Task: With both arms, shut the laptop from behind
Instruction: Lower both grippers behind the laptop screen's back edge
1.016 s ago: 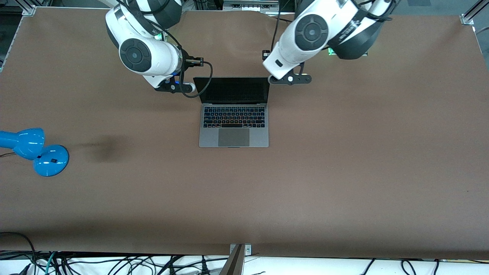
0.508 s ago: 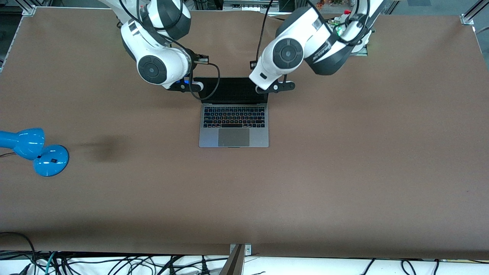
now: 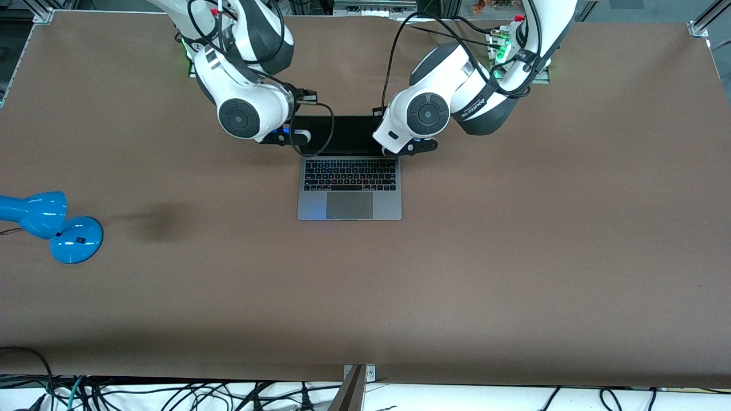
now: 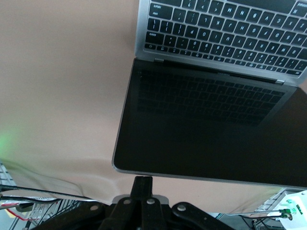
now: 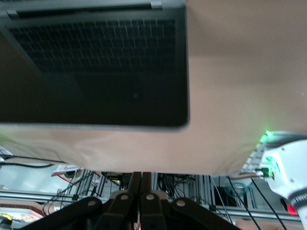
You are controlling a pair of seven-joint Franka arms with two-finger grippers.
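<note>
The laptop (image 3: 349,197) lies open mid-table, its dark screen (image 3: 348,134) upright and facing the front camera. My left gripper (image 3: 412,146) is shut and empty at the lid's top corner toward the left arm's end. In the left wrist view its fingertips (image 4: 143,184) sit right at the lid's top edge (image 4: 192,175); I cannot tell whether they touch. My right gripper (image 3: 284,137) is slightly open and empty at the other top corner. In the right wrist view its gripper (image 5: 140,179) is a short way from the lid's edge (image 5: 96,125).
A blue desk lamp (image 3: 51,225) lies near the table edge at the right arm's end, well apart from the laptop. Brown table surface (image 3: 514,257) surrounds the laptop. Cables hang along the table's front edge (image 3: 171,394).
Both arms have come lower, and the grippers have closed or nearly closed at the lid's two top corners. The laptop's lid stands open as before.
</note>
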